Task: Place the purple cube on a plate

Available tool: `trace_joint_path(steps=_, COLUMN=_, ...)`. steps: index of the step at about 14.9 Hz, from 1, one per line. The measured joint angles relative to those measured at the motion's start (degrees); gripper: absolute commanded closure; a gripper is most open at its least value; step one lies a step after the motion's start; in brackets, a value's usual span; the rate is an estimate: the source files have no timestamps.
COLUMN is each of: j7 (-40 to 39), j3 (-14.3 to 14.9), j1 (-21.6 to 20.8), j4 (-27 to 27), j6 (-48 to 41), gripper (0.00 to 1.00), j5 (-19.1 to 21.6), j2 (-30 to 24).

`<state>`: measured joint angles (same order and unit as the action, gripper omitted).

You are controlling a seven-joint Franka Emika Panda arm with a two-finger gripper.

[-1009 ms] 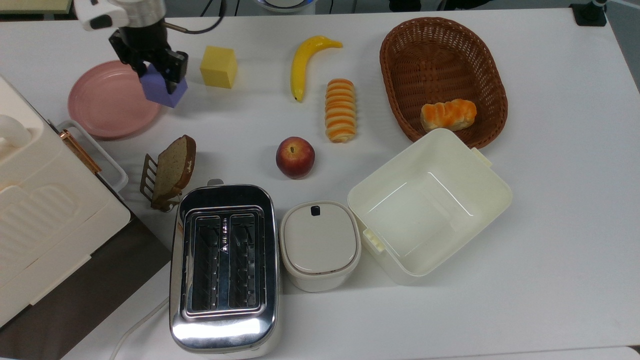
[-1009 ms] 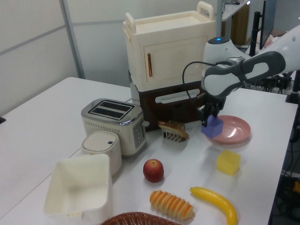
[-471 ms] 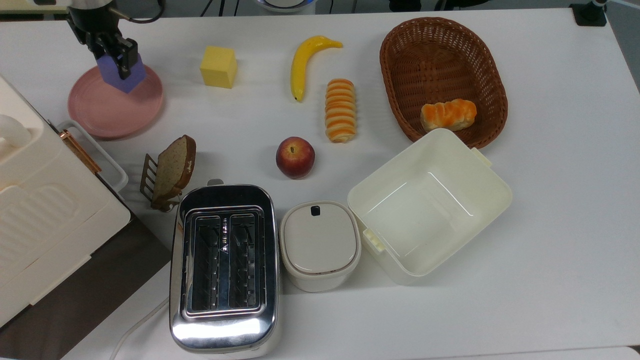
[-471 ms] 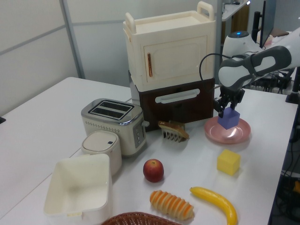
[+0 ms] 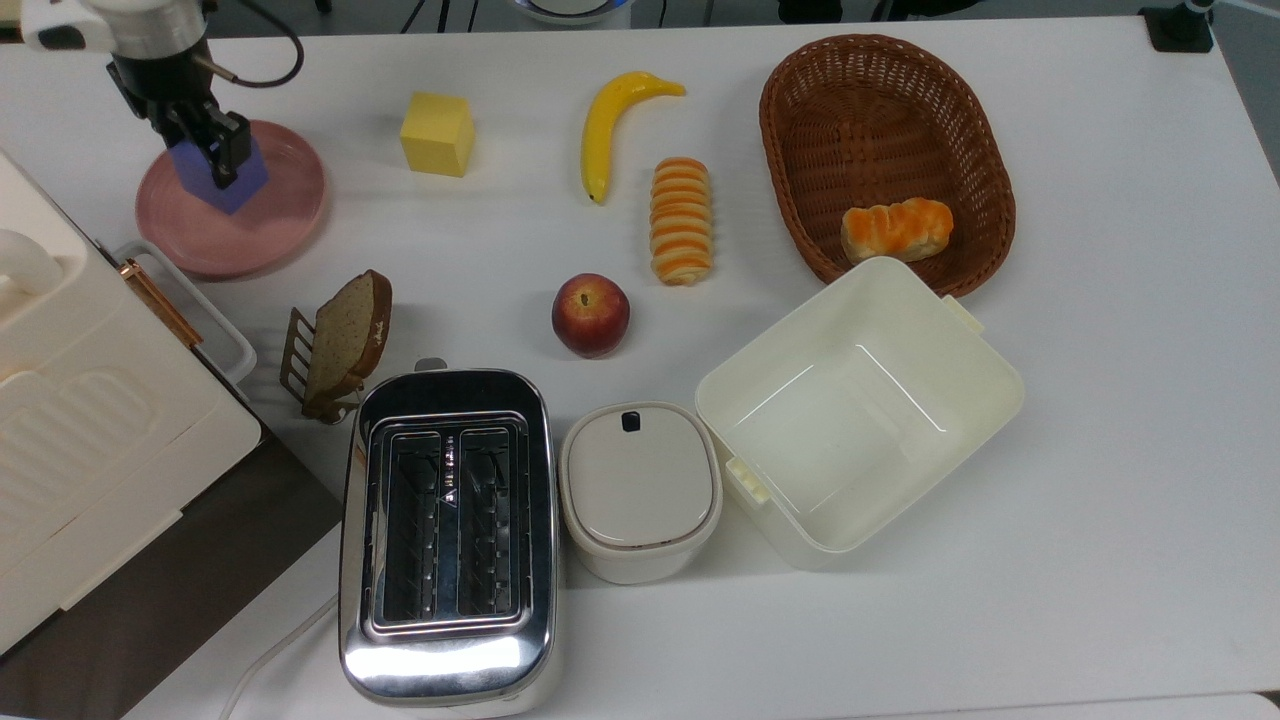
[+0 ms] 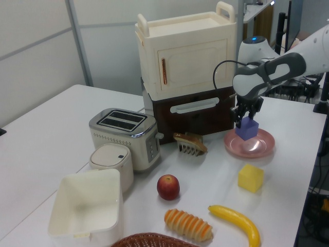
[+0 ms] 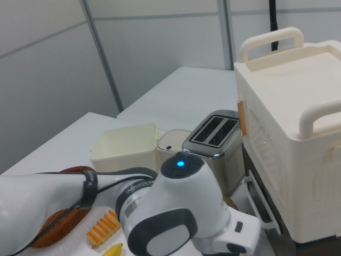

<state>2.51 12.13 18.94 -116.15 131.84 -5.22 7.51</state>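
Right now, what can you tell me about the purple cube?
The purple cube is a small violet-blue block with plain matte faces that look like foam. The gripper has its dark fingers shut on the cube from above. The cube sits over the pink plate, low against it in the left view; whether it touches is unclear. It looks turned cornerwise in the top view.

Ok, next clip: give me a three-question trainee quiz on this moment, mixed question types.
1. True or false: the gripper is shut on the purple cube above the plate.
2. Multiple choice: what lies inside the wicker basket? A) the apple B) a bread roll C) the banana
3. Fill in: in the top view, the yellow cube sits between the plate and the ____.

Key
1. True
2. B, the bread roll; the apple sits on the table.
3. banana
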Motion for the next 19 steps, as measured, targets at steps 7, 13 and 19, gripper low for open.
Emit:
trace_joint_path(steps=7, j7=0.0, j3=0.0, j1=0.41, j4=0.58, j6=0.0, gripper=0.0, j5=0.0, j2=1.23)
trace_joint_path(steps=13, j7=0.0, j3=-0.1, j1=0.4, j4=0.58, j6=0.0, gripper=0.0, j5=0.0, j2=2.11)
trace_joint_path(steps=19, j7=-0.05, j3=-1.73, j1=-0.69, j4=1.48, j6=-0.44, gripper=0.0, j5=0.0, j2=1.79)
